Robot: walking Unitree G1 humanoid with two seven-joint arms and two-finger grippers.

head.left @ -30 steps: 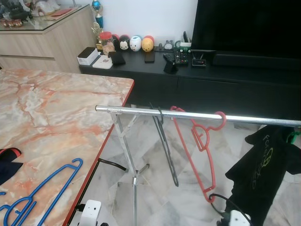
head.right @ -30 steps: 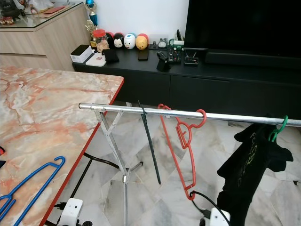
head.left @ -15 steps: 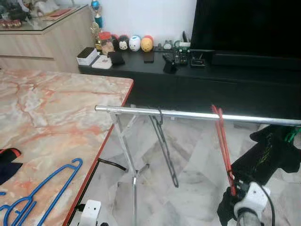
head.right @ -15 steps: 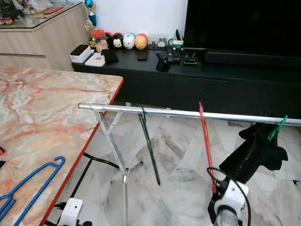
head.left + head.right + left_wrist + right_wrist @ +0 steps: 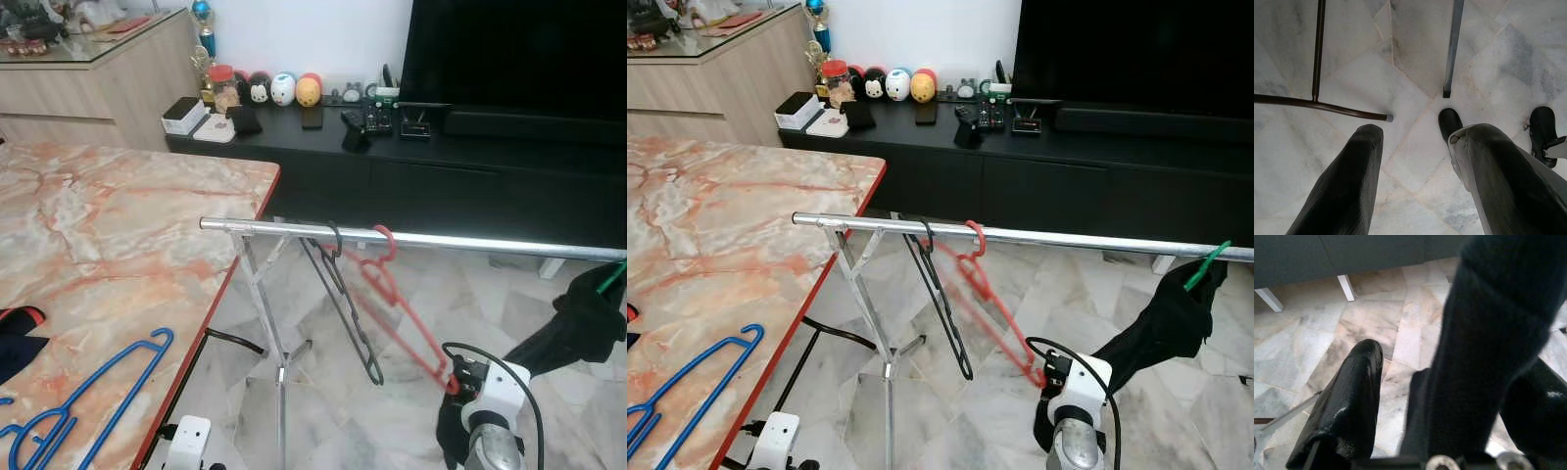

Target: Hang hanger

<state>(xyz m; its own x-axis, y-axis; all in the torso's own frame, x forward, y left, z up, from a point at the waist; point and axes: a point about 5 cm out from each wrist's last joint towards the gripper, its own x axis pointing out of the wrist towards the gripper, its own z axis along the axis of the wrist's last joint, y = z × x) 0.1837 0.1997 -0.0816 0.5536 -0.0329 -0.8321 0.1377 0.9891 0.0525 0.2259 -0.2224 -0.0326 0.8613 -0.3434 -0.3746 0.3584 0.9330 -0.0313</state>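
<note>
While the red hanger hooks the rail beside the black hanger, your right gripper sits at its lower corner, about five o'clock (fingers parted, dark cloth between them). Withdraw straight down so the hook stays seated; your left gripper hangs open and idle

Your right arm is raised low in front, wrist pointing forward. Your left gripper hangs pointing at the floor, its two black fingers spread apart.
</note>
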